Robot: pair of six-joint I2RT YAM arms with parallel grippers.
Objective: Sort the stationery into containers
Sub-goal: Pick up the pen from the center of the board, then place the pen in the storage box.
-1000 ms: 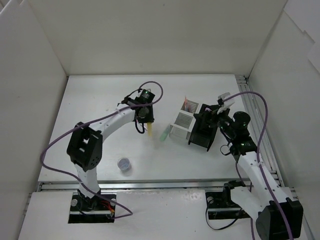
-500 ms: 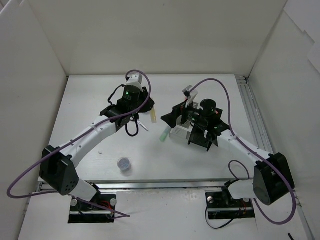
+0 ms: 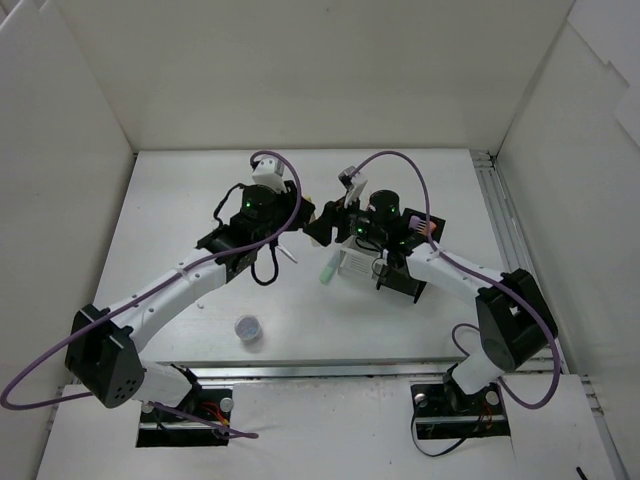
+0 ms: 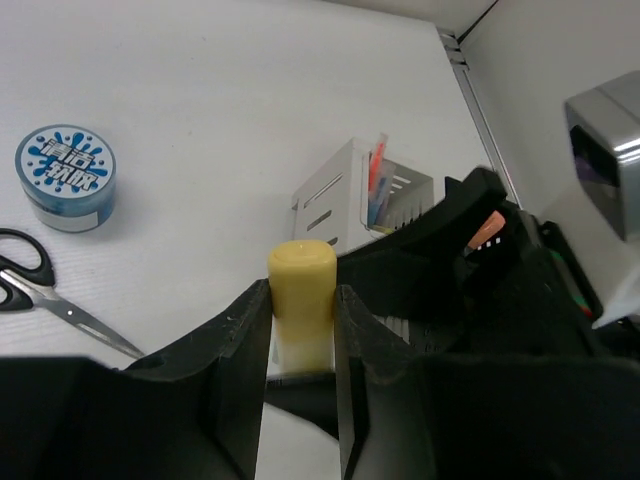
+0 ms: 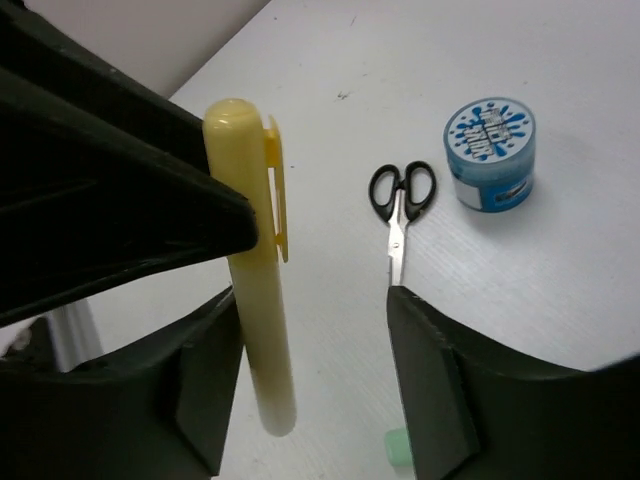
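My left gripper [image 4: 300, 312] is shut on a yellow pen [image 4: 300, 272] and holds it above the table; from above, the left gripper [image 3: 303, 213] is at the middle. My right gripper [image 5: 312, 320] stands open around the yellow pen [image 5: 255, 300], which touches its left finger, with a gap to the right finger. The black-handled scissors [image 5: 401, 196] and the round blue tin [image 5: 490, 152] lie on the table beyond. A green pen [image 3: 327, 268] lies beside the white mesh organizer [image 3: 360, 263], which holds pink and orange pens [image 4: 375, 172]. The black mesh holder [image 3: 404, 276] stands next to the organizer.
The round blue tin [image 3: 248, 328] sits alone near the table's front left. White walls enclose the table on three sides. A metal rail [image 3: 510, 240] runs along the right edge. Purple cables loop over both arms.
The left arm has carried the yellow pen up. The right arm has swung left to meet it, and its jaws have narrowed around the pen.
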